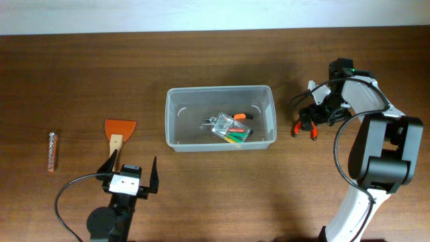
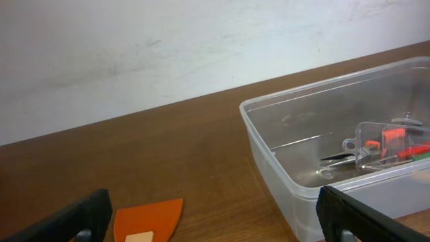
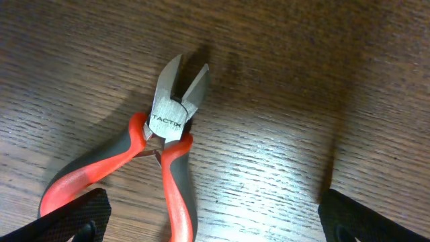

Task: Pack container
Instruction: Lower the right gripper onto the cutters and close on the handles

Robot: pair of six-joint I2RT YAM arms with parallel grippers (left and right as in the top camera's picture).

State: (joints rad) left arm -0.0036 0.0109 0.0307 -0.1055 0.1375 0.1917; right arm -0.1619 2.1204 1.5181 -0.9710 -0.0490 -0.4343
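The container [image 1: 170, 124] is a clear rectangular tub at the table's middle; the left wrist view shows its rim [image 2: 269, 141] at the right. Inside it lie a small clear case of coloured bits [image 1: 230, 128] [image 2: 393, 144] and a thin dark tool [image 2: 339, 160]. Red-handled cutters [image 1: 302, 126] [image 3: 166, 128] lie on the wood to the right of the tub. My right gripper [image 1: 317, 113] [image 3: 222, 225] hovers open over them, with one red handle between its fingers. My left gripper [image 1: 131, 172] [image 2: 211, 225] is open near the front edge, just in front of an orange scraper [image 1: 119, 131] [image 2: 151, 215].
A narrow strip of small metal parts [image 1: 53, 150] lies at the far left. The right arm's black base [image 1: 384, 151] stands at the front right. A pale wall runs behind the table's far edge.
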